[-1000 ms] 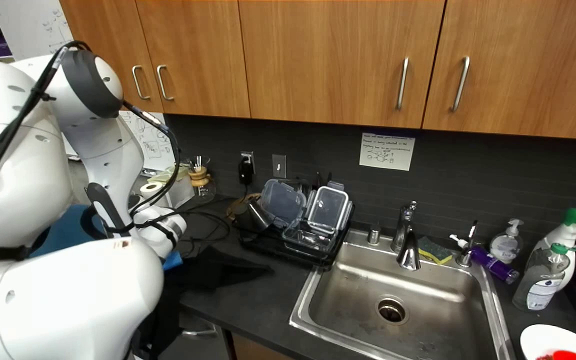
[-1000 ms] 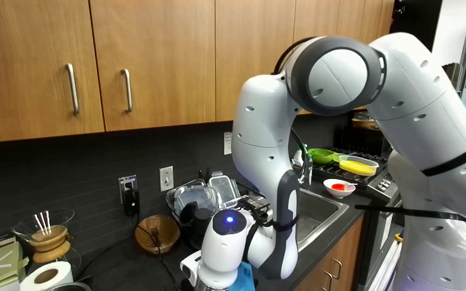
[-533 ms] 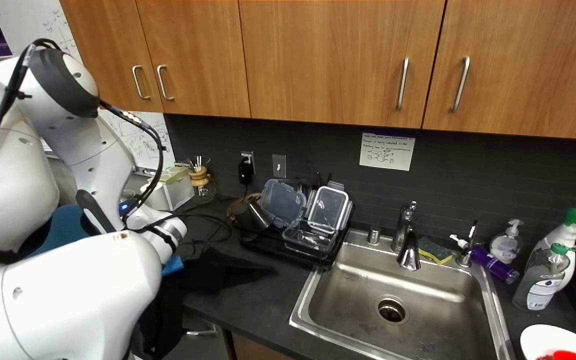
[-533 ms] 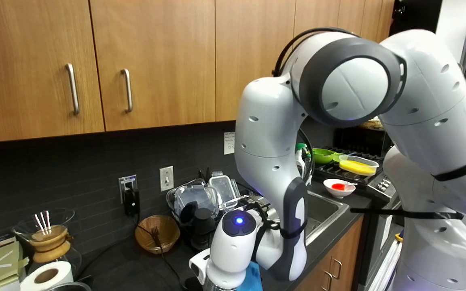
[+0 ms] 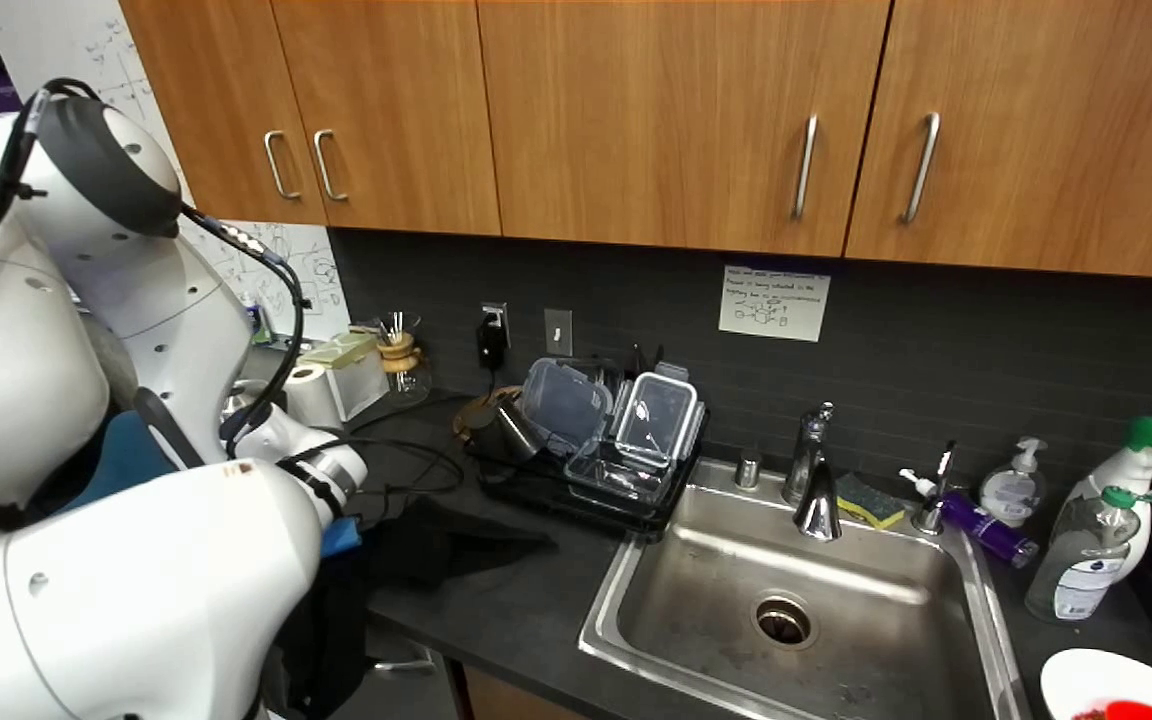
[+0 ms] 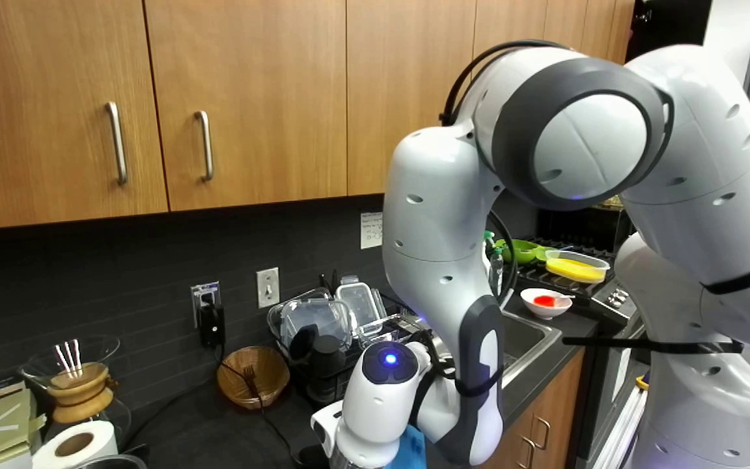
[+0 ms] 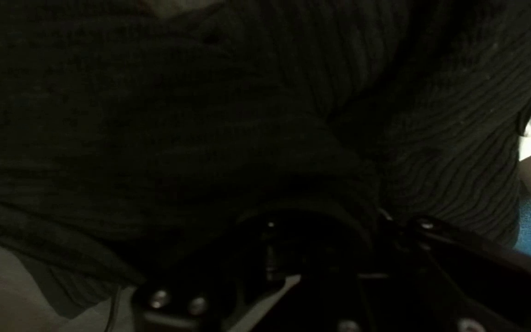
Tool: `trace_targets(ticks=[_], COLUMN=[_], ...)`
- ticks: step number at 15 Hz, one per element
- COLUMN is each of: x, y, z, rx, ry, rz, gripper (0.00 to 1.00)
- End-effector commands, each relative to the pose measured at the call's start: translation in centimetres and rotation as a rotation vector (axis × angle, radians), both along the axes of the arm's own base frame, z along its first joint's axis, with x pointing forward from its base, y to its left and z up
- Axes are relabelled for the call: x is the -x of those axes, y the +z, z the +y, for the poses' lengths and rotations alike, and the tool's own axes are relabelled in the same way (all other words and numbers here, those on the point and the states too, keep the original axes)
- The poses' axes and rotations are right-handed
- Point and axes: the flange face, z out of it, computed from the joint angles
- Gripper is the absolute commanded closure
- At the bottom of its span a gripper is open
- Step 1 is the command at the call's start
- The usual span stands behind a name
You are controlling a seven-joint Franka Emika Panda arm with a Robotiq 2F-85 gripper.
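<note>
One cloth (image 5: pixel 446 545) overhangs counter edge (image 5: pixel 496 664).

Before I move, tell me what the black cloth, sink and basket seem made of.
Black cloth: matte knit, probably, given its fine ribs and folds; fiber unclear. Sink: likely stainless steel, with metallic sheen. Basket: perhaps wicker, lightly glossy, looking woven.
</note>
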Motion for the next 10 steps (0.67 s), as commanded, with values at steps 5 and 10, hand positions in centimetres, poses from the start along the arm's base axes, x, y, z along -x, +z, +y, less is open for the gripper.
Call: trace_targets(ticks=[5,10], x=[1.0,-0.5], y=[-1.7,-1.2], z=[-1.8,-3.2], rx=[0.041,0.089], ry=[-0.048,0.037], rz=[0.020,0.010], gripper=[0.98,0.98])
